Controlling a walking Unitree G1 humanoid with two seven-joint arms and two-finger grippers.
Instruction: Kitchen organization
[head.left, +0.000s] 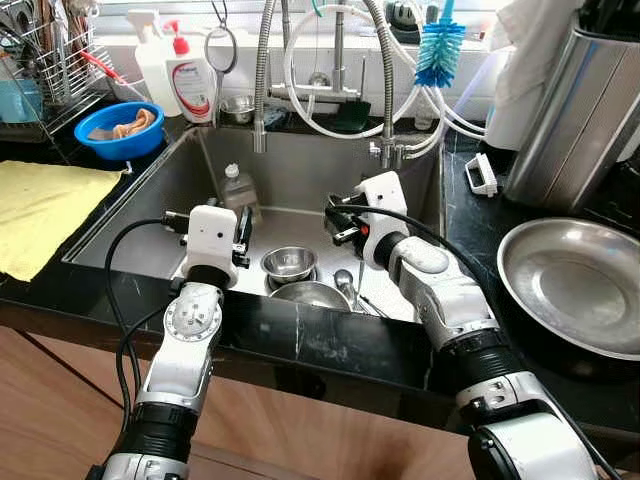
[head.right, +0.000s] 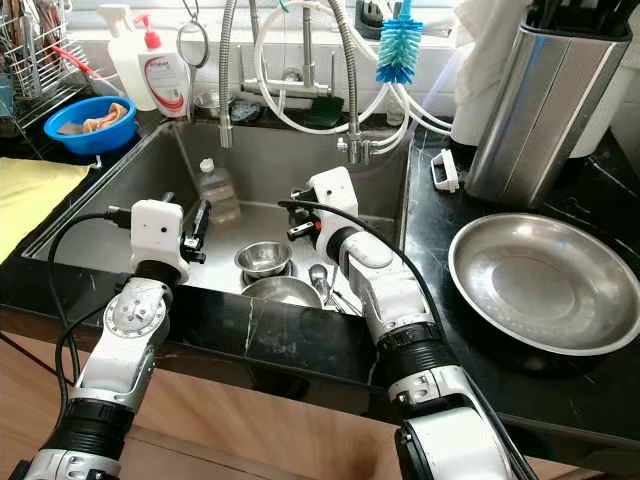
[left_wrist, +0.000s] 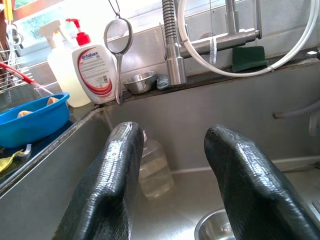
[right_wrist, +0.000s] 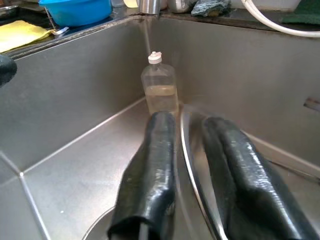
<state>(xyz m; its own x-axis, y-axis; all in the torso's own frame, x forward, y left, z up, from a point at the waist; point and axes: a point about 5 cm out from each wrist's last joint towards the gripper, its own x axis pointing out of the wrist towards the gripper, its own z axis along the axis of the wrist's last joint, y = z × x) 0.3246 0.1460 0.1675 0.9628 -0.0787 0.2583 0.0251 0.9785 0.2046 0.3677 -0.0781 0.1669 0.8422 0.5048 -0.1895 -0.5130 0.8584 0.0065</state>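
Right wrist view shows the right pincer (right_wrist: 187, 170) open around a thin steel rim, probably a plate (right_wrist: 192, 165), edge-on in the sink (head.left: 150, 215). Left pincer (left_wrist: 170, 185) hangs apart above small bowls (head.left: 288, 263), ready.

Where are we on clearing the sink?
Possibly done: one large steel pan sits on the counter by the sink. In hand: the right gripper has its fingers astride a thin metal rim in the basin; the left gripper hovers open. Left: small steel bowl, another bowl, spoon and clear bottle.
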